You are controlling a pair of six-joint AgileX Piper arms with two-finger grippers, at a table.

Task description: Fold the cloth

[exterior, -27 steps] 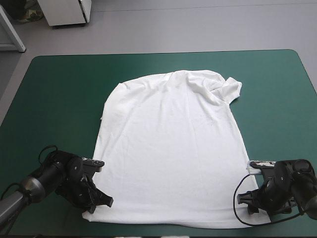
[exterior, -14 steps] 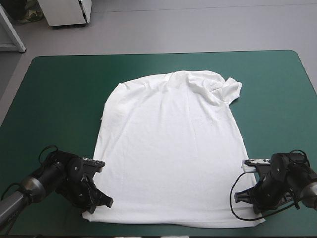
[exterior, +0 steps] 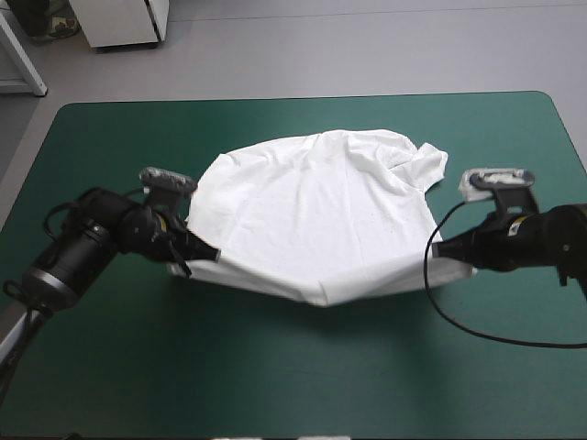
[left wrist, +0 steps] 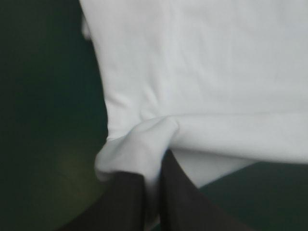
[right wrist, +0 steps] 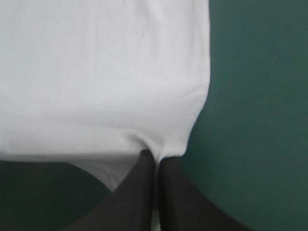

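The step in hand looks like lifting the shirt by its hem. At the left, the left hand (exterior: 204, 254) is raised off the desk (exterior: 275, 376) and clenched on the left hem corner of the T-shirt (exterior: 321, 197). In the left wrist view its black fingers (left wrist: 127, 202) stand all but together, with a bunched lip of white cloth pinched between them.

The shirt sits about mid-desk. Its collar end lies flat toward the far edge, and one sleeve (exterior: 426, 165) is rumpled at the far right. The hem hangs between the two hands in a shallow sag. Whether its lowest part touches the desk cannot be told.

At the right, the right hand (exterior: 442, 249) grasps the right hem corner in the same way. Its wrist view shows the fingers nearly meeting, with a thin fold of cloth drawn in between them.

The next move likely calls for both hands to travel together toward the far edge, level and apart enough to keep the hem taut. They would then lift it high, so that the shirt hangs from it.
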